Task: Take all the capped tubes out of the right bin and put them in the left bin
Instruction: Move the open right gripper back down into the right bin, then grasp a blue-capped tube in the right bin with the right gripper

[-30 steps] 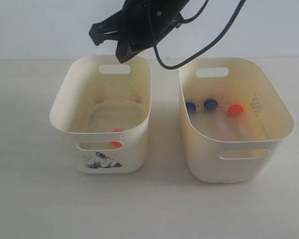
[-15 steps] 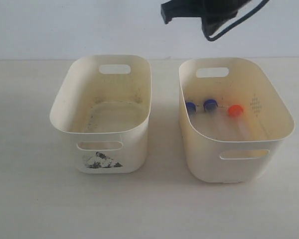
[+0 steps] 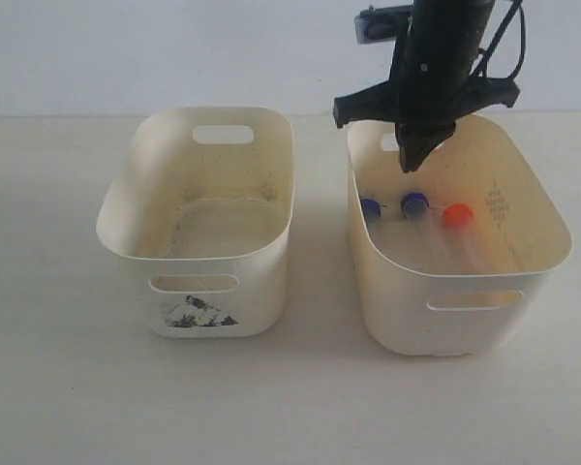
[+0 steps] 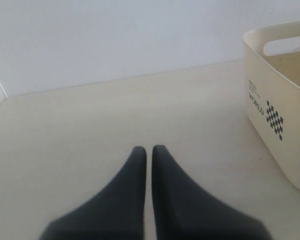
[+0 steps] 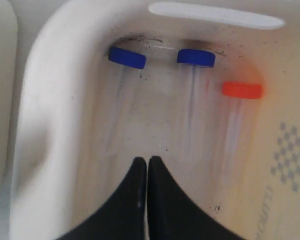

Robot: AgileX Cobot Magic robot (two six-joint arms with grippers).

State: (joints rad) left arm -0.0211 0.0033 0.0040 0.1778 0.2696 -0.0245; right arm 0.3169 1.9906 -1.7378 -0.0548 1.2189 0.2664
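Right tool point(image 3: 410, 160): fingers pressed tip to tip and holding nothing. It hangs pointing down over the far end of the right bin point(image 3: 552, 232).
Aim: in the right wrist view the closed tips point(image 5: 147, 162) point at the bin floor between the two blue-capped tubes.
Left tool point(image 4: 149, 150): just as narrow and empty, low over bare bench point(image 4: 90, 115), out of the exterior view.
Capped tubes: three lie on the right bin's floor with caps toward the far wall. They are one blue-capped tube point(image 3: 370, 206) near the inner side wall, a second blue-capped tube point(image 3: 413, 202) and an orange-red-capped tube point(image 3: 456, 215). A fourth tube shows in no view.
Left bin point(image 3: 126, 199): stands beside the right bin, well apart from the right tool. No cap is visible inside it.
Step in hand: most likely the approach to a pick, with no tube gripped yet.
Next move: you will probably have to spread the right tool before lowering it. Centre it over one tube's body, clear of its neighbour and the wall.
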